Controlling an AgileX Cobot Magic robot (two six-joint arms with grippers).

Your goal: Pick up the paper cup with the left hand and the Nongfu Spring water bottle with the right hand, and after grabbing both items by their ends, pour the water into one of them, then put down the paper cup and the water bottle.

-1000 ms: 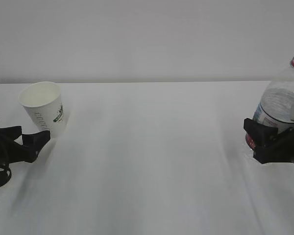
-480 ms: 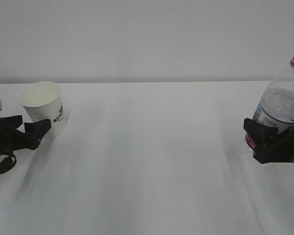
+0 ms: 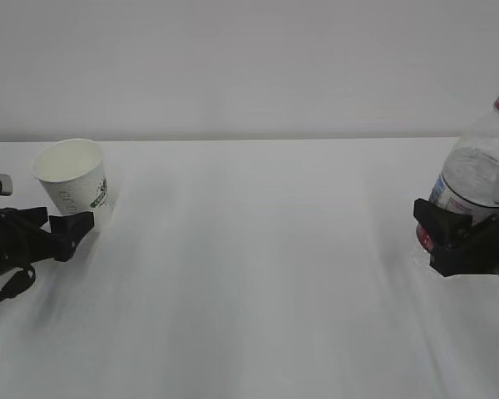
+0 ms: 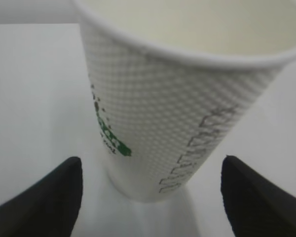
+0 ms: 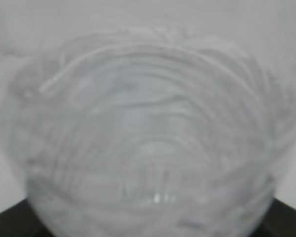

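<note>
A: Table [image 3: 258, 274] first. White, smooth, fills the view, big bare stretch through the middle between the two arms.

B: Right side?

A: Right hand [image 3: 449, 241] comes in low from the right edge, black, fingers level. Jaws partway open and clamped around the lower body of the Nongfu Spring water bottle [image 3: 478, 179]. Bottle is upright, clear ribbed plastic, red neck ring near the top, red-and-white label right at the finger. It sits at the far right edge of the view.

B: Wrist camera agree?

A: Right wrist view is nearly all bottle [image 5: 148, 138], blurry curved ribs, dark finger corners at the bottom left and right, pressed close on both sides.

B: Left?

A: Left hand [image 3: 54, 231] low at the left edge, black, reaching level toward the paper cup [image 3: 73, 181]. Jaws wide open, holding nothing. In the left wrist view the cup [image 4: 172, 98] stands between the fingertips [image 4: 49, 197], gap showing on both sides, no contact.

B: Cup itself?

A: White, tapered, dimpled wall, rolled rim, green logo, grey dotted lettering. Upright on the table, far left. Inside looks white; can't tell any water
</note>
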